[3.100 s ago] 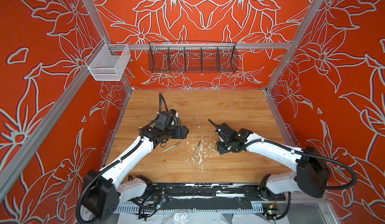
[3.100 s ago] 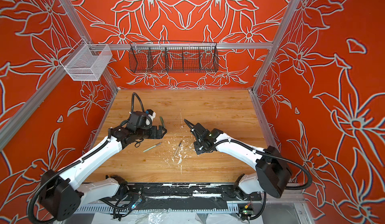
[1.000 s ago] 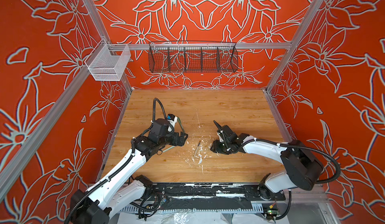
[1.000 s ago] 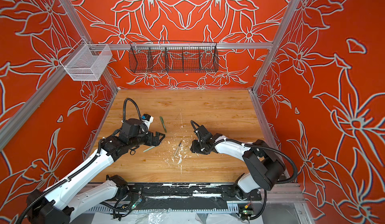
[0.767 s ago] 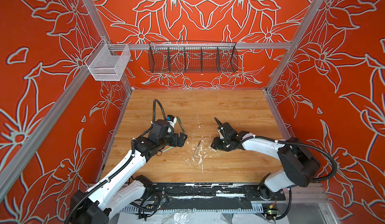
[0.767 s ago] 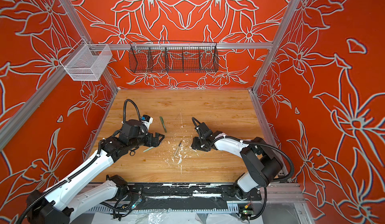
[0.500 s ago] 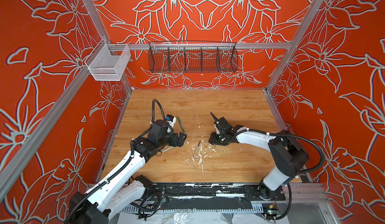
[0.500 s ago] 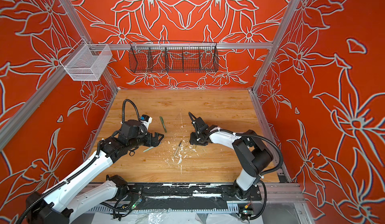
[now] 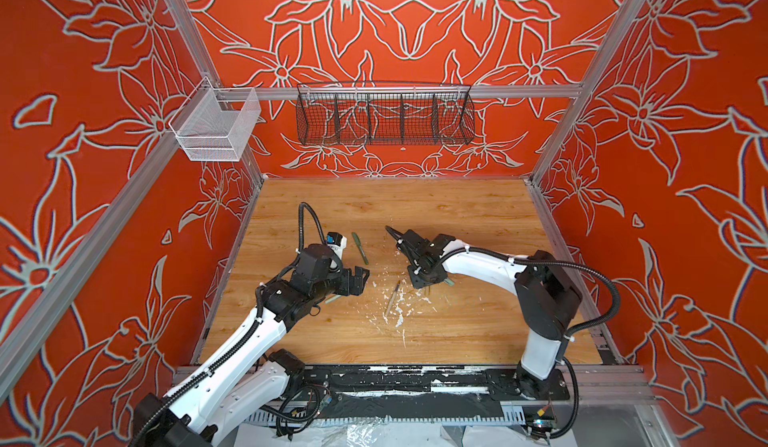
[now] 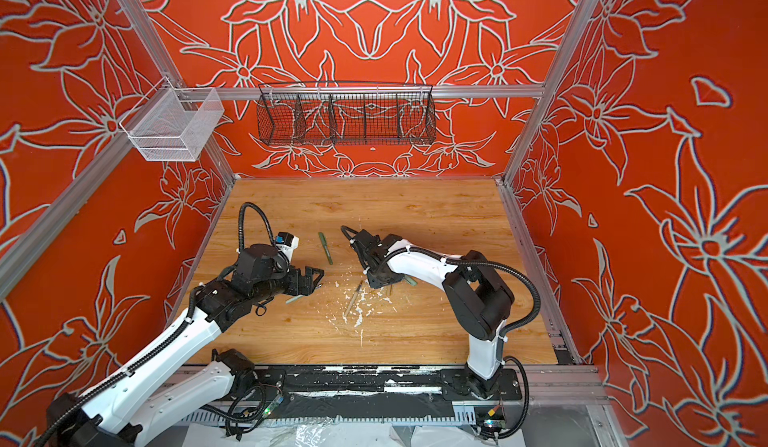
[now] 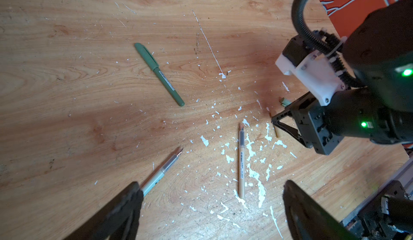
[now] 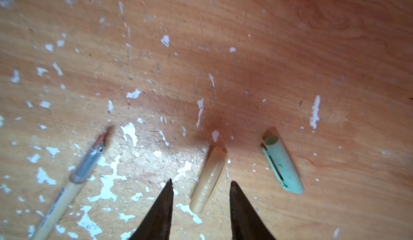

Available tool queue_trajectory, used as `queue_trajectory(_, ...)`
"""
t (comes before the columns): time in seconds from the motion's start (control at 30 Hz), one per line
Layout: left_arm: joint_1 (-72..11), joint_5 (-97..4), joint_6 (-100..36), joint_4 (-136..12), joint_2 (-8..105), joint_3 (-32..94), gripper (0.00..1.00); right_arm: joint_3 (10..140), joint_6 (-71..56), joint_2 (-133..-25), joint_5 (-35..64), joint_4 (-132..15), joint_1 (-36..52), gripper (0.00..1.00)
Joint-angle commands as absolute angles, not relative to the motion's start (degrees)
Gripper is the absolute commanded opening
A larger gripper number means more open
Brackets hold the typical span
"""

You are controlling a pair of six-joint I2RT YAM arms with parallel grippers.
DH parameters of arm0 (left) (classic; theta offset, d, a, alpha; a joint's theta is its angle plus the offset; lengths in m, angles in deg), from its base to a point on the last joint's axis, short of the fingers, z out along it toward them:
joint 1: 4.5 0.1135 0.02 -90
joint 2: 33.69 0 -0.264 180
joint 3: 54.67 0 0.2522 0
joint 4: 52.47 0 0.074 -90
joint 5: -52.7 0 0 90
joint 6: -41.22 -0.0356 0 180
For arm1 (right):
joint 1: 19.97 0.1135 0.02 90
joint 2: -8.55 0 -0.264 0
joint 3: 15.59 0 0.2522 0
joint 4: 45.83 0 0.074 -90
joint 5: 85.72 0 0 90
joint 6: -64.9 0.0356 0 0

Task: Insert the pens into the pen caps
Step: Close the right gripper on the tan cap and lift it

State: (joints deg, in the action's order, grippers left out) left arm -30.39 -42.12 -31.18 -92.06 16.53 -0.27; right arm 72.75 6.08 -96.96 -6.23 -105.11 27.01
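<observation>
Attention is being centred on the tan cap [image 12: 212, 172], which is lying flat on the bench [image 12: 290, 49] and is being straddled by the right pincer [image 12: 201, 182]. The jaws are being held partly apart, one fingertip [image 12: 165, 196] on either side of the cap's body with a gap showing each way, so nothing is being gripped yet. The pale green cap [image 12: 281, 165] is lying just beside the tan cap, on the side away from the tan pen [image 12: 67, 187], which is resting near the tan cap among the white paint flecks [image 12: 107, 183]. Beyond the tan pen, well apart from the tan cap, the pale green pen [image 11: 161, 172] is lying with its back end at a fingertip [image 11: 131, 196] of the left pincer [image 11: 212, 184], whose jaws are being held wide apart and empty. The dark green pen [image 11: 159, 73] is lying well apart from the tan cap and seems to be wearing its cap already. The tan cap is being judged light, stiff and smooth, likely to roll or squirt out of a slanted pinch. It is best taken across its middle, square to its length, with the open mouth left clear for the pen's fine tip.
</observation>
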Motion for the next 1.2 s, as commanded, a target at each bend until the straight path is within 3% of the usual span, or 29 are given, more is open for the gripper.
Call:
queue_trajectory(0.0,-30.69,-42.74,-31.28,-92.51,17.40,0.22,0.97,73.13,8.91,-97.71,-10.69,-111.47,28.01,0.41)
queue_trajectory(0.5,-30.69,-43.58,-31.78,-92.33,16.95,-0.54,0.97,76.20,7.87,-103.29,-11.18,-110.32,27.66,0.29)
queue_trajectory(1.03,-30.69,-43.96,-32.17,-92.68,16.68,-0.78,0.97,75.01,4.44,-105.59,-8.10,-107.30,25.33,0.28)
queue_trajectory(1.17,-30.69,-44.18,-32.17,-93.20,16.36,-0.92,0.97,74.05,3.63,-105.29,-6.47,-106.64,24.71,0.20)
